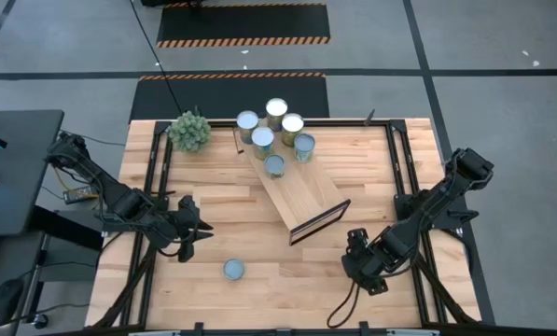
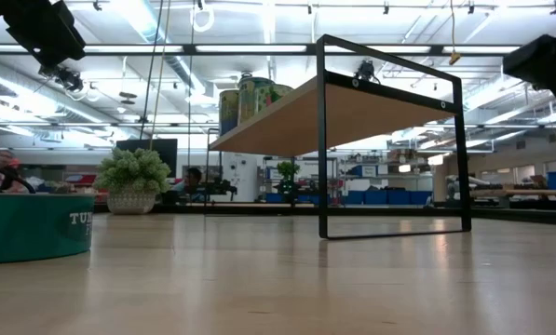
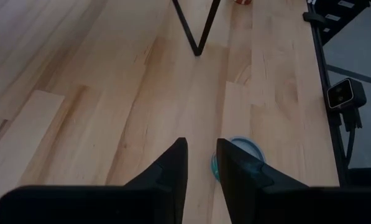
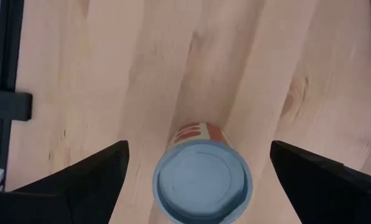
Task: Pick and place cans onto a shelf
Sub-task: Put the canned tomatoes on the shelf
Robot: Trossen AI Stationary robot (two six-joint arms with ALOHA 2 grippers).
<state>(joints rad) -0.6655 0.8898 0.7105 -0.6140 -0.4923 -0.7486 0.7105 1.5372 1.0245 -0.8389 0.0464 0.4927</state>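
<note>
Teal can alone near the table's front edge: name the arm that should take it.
Left. The teal can lies just beyond the left gripper and its narrowly parted jaws; the right gripper is farther away, open jaws straddling another can.

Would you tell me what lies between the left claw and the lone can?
In the high view, only bare tabletop separates the left claw from the lone can.

In the upper left of my overhead view a green spiky plant ball (image 1: 189, 132) sits on the butcher-block tabletop (image 1: 250, 299), a black desk (image 1: 12, 168) stands at the far left, and hazard-striped dark mats (image 1: 243, 25) lie on the grey floor above.
</note>
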